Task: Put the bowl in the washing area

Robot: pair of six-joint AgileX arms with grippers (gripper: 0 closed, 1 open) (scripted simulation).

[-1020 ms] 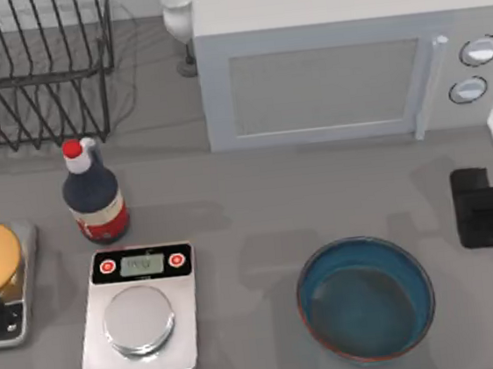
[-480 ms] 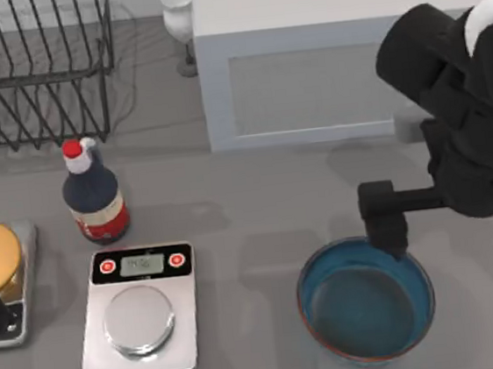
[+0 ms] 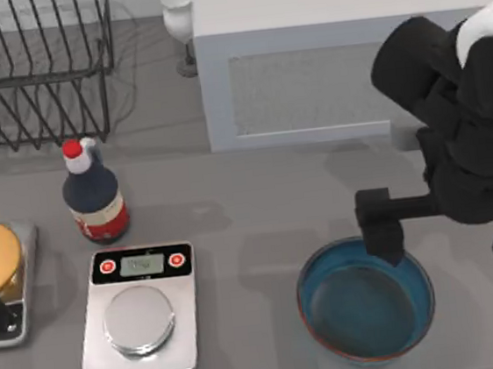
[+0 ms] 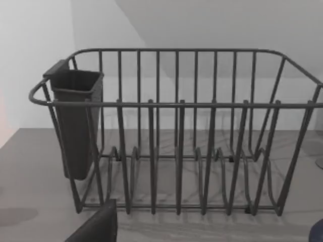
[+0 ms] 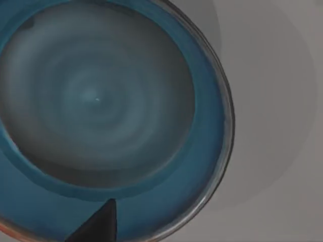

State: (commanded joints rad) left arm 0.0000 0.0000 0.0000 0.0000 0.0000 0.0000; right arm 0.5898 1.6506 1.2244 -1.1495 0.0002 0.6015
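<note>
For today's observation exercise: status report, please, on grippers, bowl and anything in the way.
Right gripper over the bowl's far rim, nothing gripped. Left arm parked at the table's left edge. Bowl upright on the table, empty. Nothing around the bowl.

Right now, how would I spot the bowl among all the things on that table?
Start at the big white microwave at the back. In front of it, towards the table's right, sits the bowl, under the right gripper. It alone is wide, round and teal-blue inside, unlike the flat kitchen scale beside it.
</note>
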